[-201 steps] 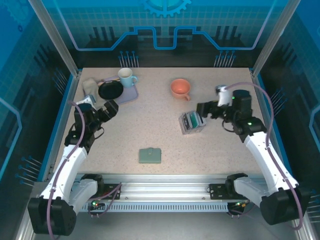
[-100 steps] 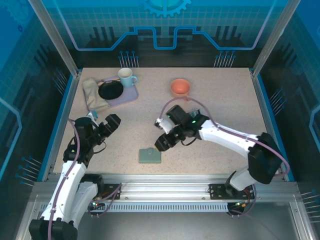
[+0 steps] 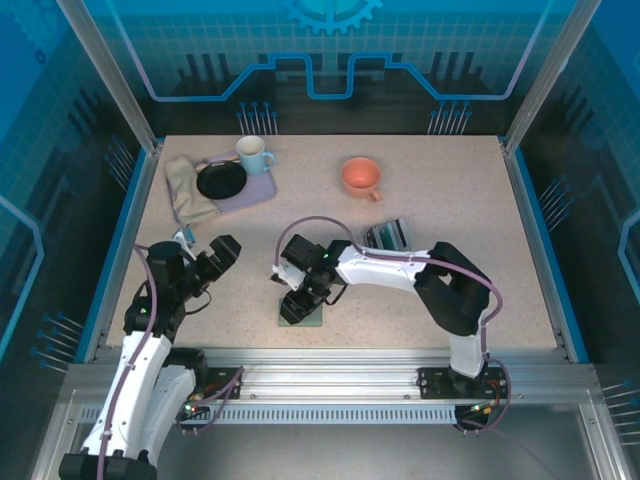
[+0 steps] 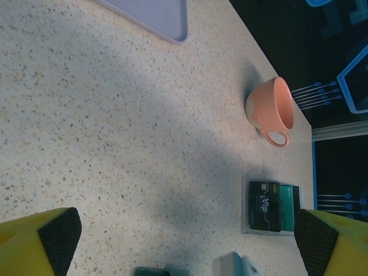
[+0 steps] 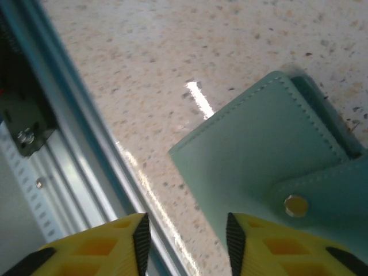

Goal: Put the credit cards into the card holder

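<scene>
The card holder (image 3: 300, 312), a flat grey-green wallet with a snap tab, lies shut near the table's front edge; it looks large in the right wrist view (image 5: 259, 167). My right gripper (image 3: 298, 298) hovers just over it, jaws partly open (image 5: 186, 241), straddling its near corner with nothing clamped. The credit cards (image 3: 385, 236) sit in a clear box at centre right; a dark card (image 4: 263, 204) and a teal card (image 4: 287, 201) show there. My left gripper (image 3: 216, 256) stands wide open (image 4: 187, 241) over bare table at the left.
An orange cup (image 3: 360, 176) stands behind the card box. At the back left are a teal mug (image 3: 253, 153), a black plate (image 3: 220, 181) on a lavender tray (image 3: 258, 190), and a beige cloth (image 3: 185, 192). The metal rail (image 5: 34, 144) runs along the front edge.
The right arm swung from the card box at the right across to the card holder at front centre, and its jaws narrowed. The left arm drew back slightly, still open.
</scene>
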